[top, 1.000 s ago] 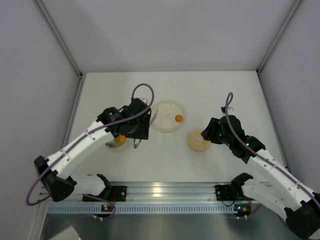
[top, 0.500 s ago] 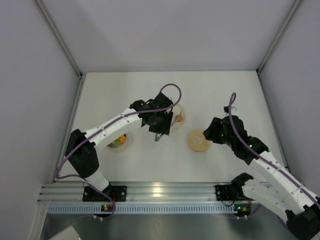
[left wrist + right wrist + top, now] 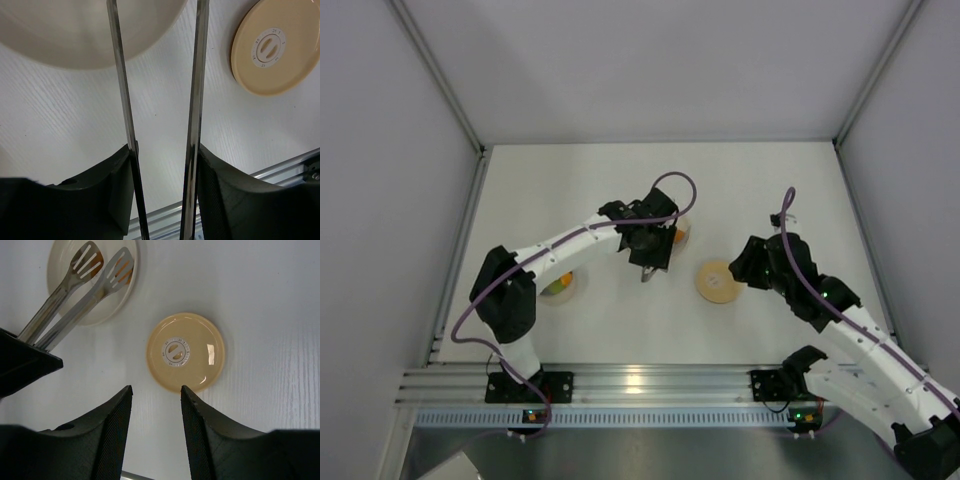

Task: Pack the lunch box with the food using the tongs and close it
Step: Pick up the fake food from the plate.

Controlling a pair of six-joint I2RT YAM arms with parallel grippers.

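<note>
Left gripper (image 3: 165, 150): clamping the tongs (image 3: 200, 75) across both arms, which are standing slightly apart, their slotted tips reaching over the cream plate (image 3: 112, 300) at the middle of the table (image 3: 720, 190). One orange piece of food (image 3: 678, 237) is lying on the plate by the tips. Lunch box (image 3: 574, 284): sitting uncovered on the left, nearer than the plate, and holding orange and green pieces. Tan lid (image 3: 185, 352): lying flat to the right of the plate. Right gripper (image 3: 156, 390): hanging by the lid's right edge, jaws parted, gripping nothing.
</note>
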